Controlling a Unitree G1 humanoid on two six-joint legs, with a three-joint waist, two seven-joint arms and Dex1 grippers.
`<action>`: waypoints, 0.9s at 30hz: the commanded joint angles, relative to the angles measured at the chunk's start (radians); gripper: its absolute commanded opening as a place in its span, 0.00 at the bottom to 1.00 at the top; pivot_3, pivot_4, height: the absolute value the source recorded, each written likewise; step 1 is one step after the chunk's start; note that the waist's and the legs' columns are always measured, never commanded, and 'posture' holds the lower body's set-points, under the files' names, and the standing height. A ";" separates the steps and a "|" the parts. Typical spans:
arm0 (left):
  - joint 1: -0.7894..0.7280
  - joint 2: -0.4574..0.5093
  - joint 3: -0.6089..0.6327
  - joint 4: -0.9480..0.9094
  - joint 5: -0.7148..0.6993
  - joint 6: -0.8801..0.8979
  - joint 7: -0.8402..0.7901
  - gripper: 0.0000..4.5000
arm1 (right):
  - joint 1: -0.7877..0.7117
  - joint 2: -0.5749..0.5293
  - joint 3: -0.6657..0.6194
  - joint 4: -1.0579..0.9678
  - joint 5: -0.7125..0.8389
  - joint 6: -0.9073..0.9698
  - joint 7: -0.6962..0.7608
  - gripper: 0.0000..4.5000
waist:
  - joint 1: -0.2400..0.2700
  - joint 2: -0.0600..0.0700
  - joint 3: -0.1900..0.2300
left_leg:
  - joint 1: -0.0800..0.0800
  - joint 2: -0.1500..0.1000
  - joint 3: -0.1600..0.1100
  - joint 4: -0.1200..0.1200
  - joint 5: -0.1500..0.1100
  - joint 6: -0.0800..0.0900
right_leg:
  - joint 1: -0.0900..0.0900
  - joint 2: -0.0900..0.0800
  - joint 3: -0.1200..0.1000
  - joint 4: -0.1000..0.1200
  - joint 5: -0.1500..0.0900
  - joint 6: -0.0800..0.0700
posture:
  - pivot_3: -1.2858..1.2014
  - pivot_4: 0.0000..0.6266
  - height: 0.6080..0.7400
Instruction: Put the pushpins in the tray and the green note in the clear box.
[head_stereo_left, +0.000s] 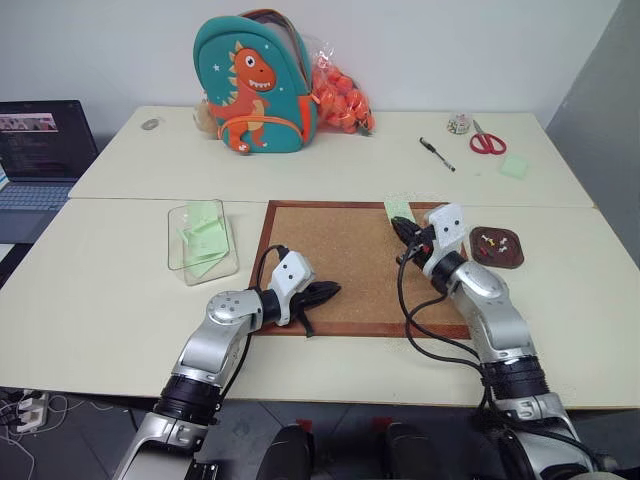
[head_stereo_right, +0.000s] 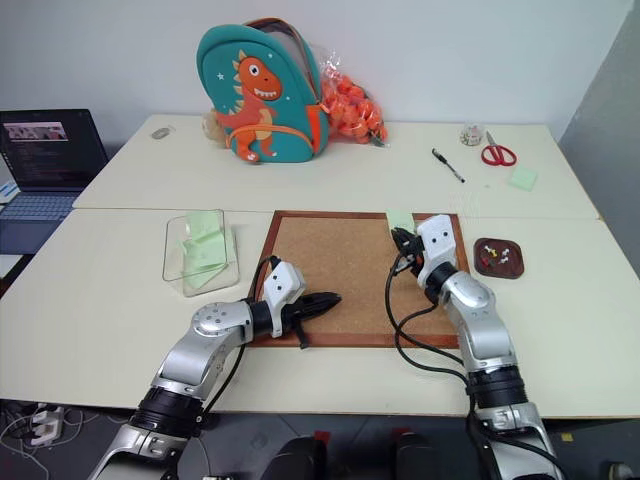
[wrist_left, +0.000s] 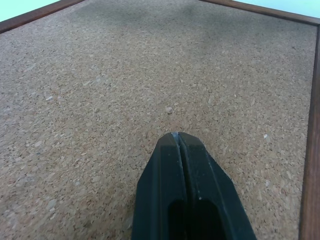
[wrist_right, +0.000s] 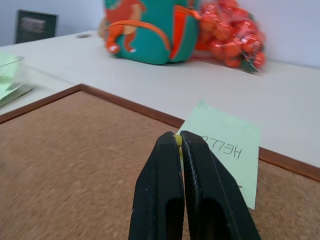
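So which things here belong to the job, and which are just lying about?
Job: green note; cork board; pushpin pinched in right pincer; pushpins in tray; clear box.
Lying about: backpack, scissors, pen, laptop.

An office or lab workspace is suggested: two pale tables (head_stereo_left: 330, 170) are pushed together against a plain white wall. Far left of the left gripper (head_stereo_left: 325, 292), an open laptop (head_stereo_left: 40, 150) is seen; scissors (head_stereo_left: 487, 141) and a pen (head_stereo_left: 437, 154) are laid beyond the right gripper (head_stereo_left: 403, 232).

Cream tables (head_stereo_left: 330, 170) before white wall (head_stereo_left: 430, 40)
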 joint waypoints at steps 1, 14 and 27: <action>-0.045 0.010 0.023 0.022 -0.019 0.063 0.011 0.00 | 0.030 -0.080 0.035 -0.127 -0.004 0.020 0.089 0.01 | 0.002 0.000 0.000 | 0.000 0.000 0.000 0.000 0.000 0.000 | 0.000 0.000 0.000 0.000 0.000 0.000 | 0.52 0.24 1.00; -0.350 -0.062 0.209 0.037 -0.290 0.513 0.078 0.32 | 0.015 -0.174 0.049 -0.205 0.002 0.046 0.168 0.00 | -0.003 -0.004 0.002 | -0.003 0.001 -0.001 0.000 0.000 0.000 | -0.002 0.001 -0.002 0.000 0.000 0.000 | 0.52 0.24 1.00; -0.473 -0.245 0.416 0.119 -0.534 0.909 0.325 0.54 | 0.008 -0.167 0.065 -0.204 -0.021 0.000 0.158 0.00 | -0.001 -0.007 0.004 | -0.003 0.000 -0.001 0.001 0.000 -0.001 | -0.002 0.000 -0.002 0.000 0.000 0.000 | 0.52 0.24 1.00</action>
